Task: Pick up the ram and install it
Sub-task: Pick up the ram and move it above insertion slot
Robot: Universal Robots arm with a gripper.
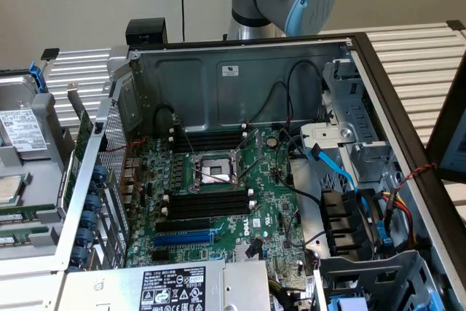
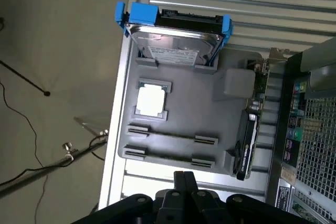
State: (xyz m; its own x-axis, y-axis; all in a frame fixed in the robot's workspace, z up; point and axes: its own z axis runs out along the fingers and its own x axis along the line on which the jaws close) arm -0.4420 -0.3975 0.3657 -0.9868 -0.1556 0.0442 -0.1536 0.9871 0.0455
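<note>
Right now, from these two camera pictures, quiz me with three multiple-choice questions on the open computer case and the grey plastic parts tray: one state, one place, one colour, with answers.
1. How does the black gripper stand? A wide open; B shut, holding nothing; C shut on a cable.
2. Where does the silver hard drive in its blue bracket lie? A on the grey plastic parts tray; B in the gripper; C on the floor.
3. What colour is the long expansion slot on the green motherboard? A white; B red; C blue.
Answers: B, it is closed on nothing; A, it sits at the tray's end; C, it shows blue.
</note>
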